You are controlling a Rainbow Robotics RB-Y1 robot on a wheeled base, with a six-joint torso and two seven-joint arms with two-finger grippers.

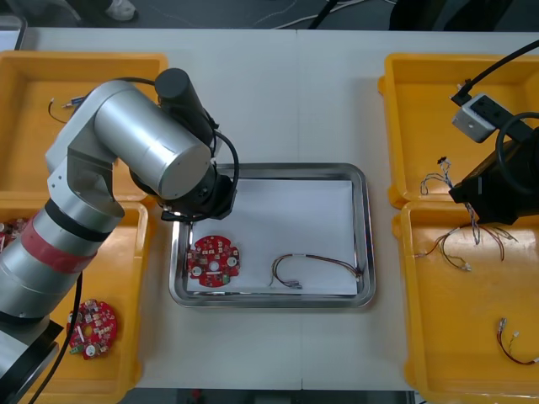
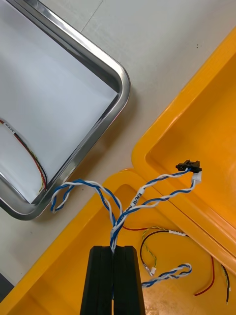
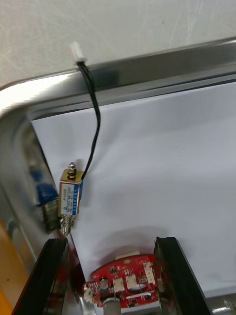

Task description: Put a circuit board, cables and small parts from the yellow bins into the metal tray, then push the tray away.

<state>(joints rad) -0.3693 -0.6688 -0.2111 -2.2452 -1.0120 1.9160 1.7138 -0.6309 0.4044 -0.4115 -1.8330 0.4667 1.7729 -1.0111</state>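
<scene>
The metal tray, white inside, holds a round red circuit board and a red and yellow cable. My left arm hangs over the tray's left part. In the left wrist view, my left gripper is open above the board. A small metal part with a black cable lies just beyond its fingers, the white plug resting on the tray rim. My right gripper is shut on a twisted blue and white cable, held above the right bins' edges.
Two yellow bins stand at each side. The left near bin holds more circuit boards. The right near bin holds several loose cables. The right far bin lies beyond my right arm.
</scene>
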